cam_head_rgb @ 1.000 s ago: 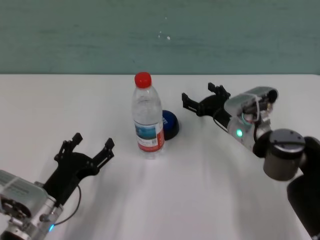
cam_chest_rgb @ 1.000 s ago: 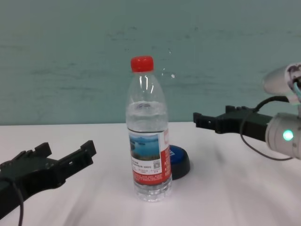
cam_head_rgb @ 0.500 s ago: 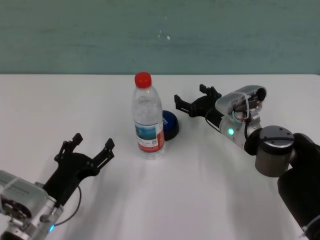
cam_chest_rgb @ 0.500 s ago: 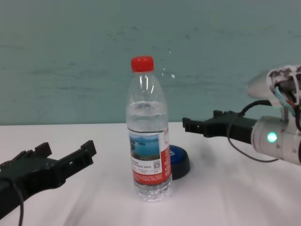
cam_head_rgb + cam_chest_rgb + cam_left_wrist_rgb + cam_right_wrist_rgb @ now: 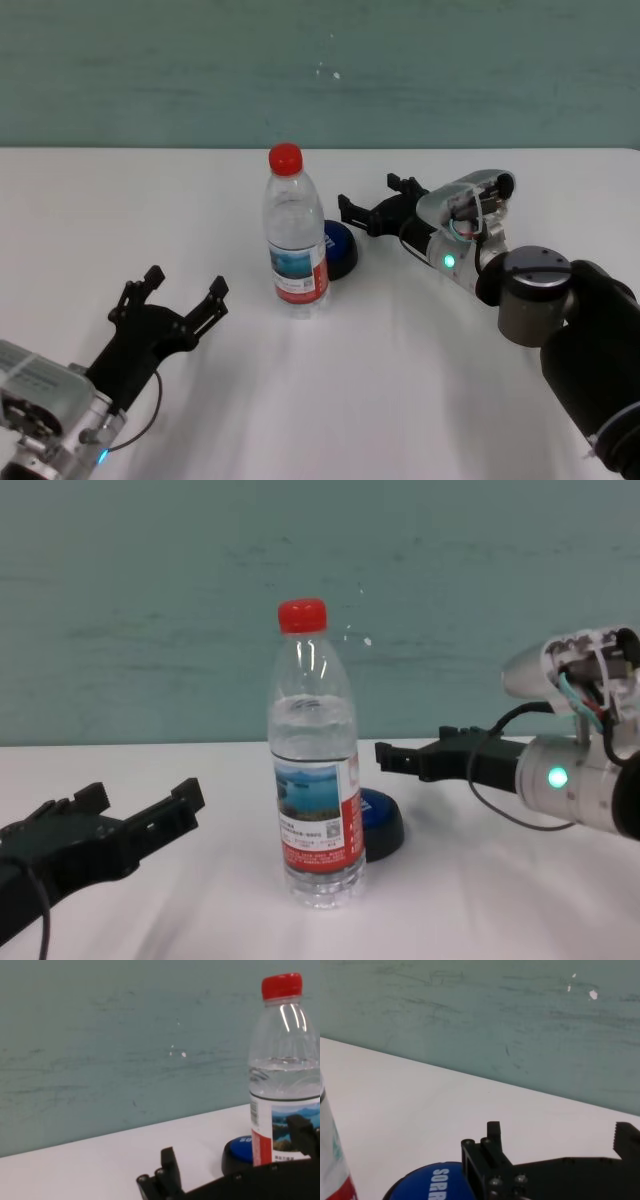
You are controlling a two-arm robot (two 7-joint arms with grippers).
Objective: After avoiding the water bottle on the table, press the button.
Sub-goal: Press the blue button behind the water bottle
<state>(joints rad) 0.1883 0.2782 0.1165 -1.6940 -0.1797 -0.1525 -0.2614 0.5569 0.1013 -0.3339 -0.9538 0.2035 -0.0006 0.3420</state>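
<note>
button (image 5: 340,249): low blue-topped dome on black base, on the white table (image 5: 420,390), just behind and to the right of the water bottle (image 5: 295,232), partly hidden by it in the head view. bottle upright, red cap on, long axis vertical, between the button and the robot's body.

right gripper (image 5: 372,208): jaws spread, empty, hovering above table height just right of and slightly beyond the button, fingertips pointing toward it. wrist view puts the blue top at the lower left, beside the left finger. bottle lies on the far side of the button from the jaws, so my read is a short forward-and-down press clears it.

left gripper (image 5: 170,310): parked near the front left, jaws spread, well apart from both.
</note>
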